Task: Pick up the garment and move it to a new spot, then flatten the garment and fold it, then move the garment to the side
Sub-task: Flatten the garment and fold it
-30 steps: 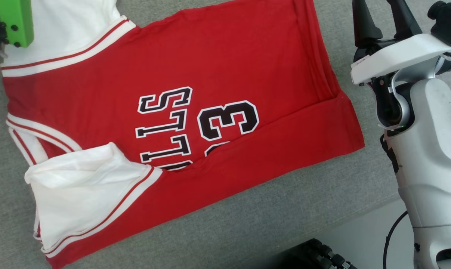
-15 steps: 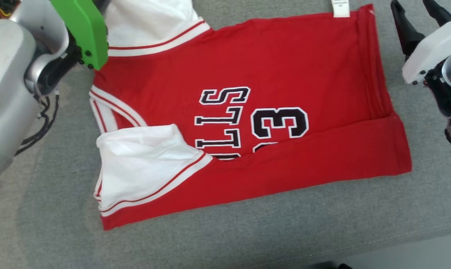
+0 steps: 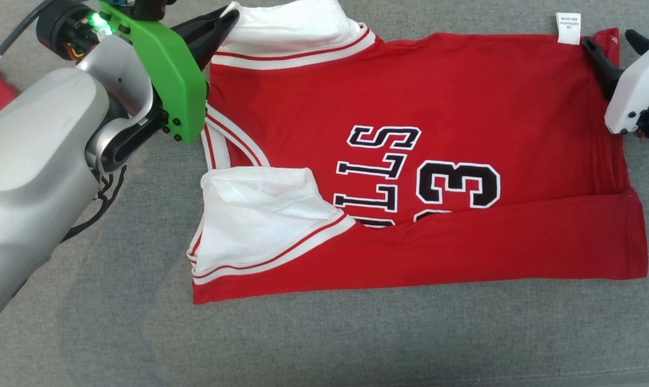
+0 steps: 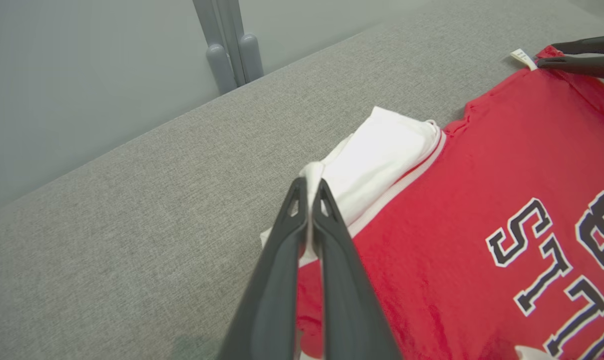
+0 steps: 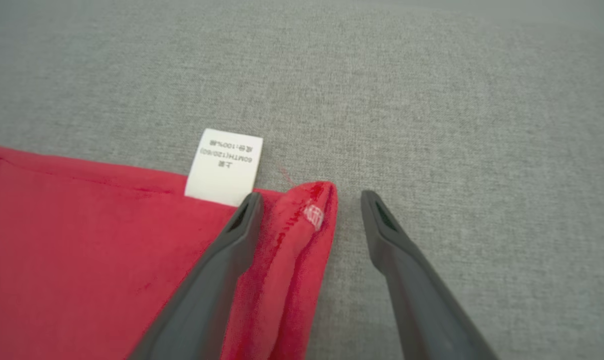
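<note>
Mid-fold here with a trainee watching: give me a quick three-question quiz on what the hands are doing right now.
1. True or false: the left hand is shut on the white sleeve of the garment.
2. What sits inside the open right hand? A) white label B) red hem corner C) collar
3. Fill in: the digit in full view is ___.
Key: 1 true; 2 B; 3 is 3.
</note>
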